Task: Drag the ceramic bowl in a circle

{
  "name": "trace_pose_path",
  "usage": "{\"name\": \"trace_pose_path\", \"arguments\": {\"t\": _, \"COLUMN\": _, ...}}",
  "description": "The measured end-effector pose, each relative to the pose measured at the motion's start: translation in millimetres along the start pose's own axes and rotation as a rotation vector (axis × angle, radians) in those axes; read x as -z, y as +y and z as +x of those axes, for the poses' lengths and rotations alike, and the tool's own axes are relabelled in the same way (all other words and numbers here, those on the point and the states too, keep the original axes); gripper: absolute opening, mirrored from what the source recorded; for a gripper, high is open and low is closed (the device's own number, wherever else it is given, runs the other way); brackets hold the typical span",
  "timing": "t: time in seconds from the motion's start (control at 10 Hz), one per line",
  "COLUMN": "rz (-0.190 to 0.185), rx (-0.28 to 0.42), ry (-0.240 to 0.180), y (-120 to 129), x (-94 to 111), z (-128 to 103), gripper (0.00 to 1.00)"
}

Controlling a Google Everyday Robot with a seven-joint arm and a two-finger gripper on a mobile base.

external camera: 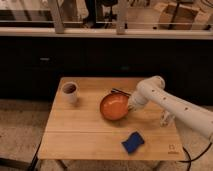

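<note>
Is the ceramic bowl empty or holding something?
Empty: the ceramic bowl shows only bare orange glaze inside. The gripper is at its rim, opposite the mug.

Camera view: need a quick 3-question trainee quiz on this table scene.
1. True or false: the mug stands apart from the ceramic bowl.
2. The gripper is at the rim of: A) the mug B) the ceramic bowl C) neither.
3. Which thing lies nearest the camera-side edge of the wooden table?

Key: 1 true. 2 B. 3 the blue sponge.
</note>
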Motion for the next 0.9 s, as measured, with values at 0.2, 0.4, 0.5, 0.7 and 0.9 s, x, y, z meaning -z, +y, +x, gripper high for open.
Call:
{"name": "trace_pose_path", "arguments": {"t": 0.2, "rz": -0.018, "rx": -0.035, "ry": -0.009, "y": 25, "x": 1, "z": -17, "gripper": 0.0}}
{"name": "trace_pose_path", "arguments": {"t": 0.4, "rz": -0.039, "rx": -0.041, "ry": -0.014, "y": 39, "x": 5, "z": -40, "gripper": 0.0}}
{"name": "trace_pose_path", "arguments": {"t": 0.5, "rz": -0.047, "rx": -0.038, "ry": -0.011, "y": 43, "x": 8, "z": -49, "gripper": 0.0}}
{"name": "trace_pose_path", "arguments": {"t": 0.7, "rz": -0.081, "rx": 0.01, "ry": -0.011, "y": 45, "x": 16, "z": -86, "gripper": 0.0}}
{"name": "trace_pose_path", "arguments": {"t": 0.9, "rz": -0.1, "rx": 0.063, "ry": -0.028, "y": 37, "x": 18, "z": -121, "gripper": 0.0}}
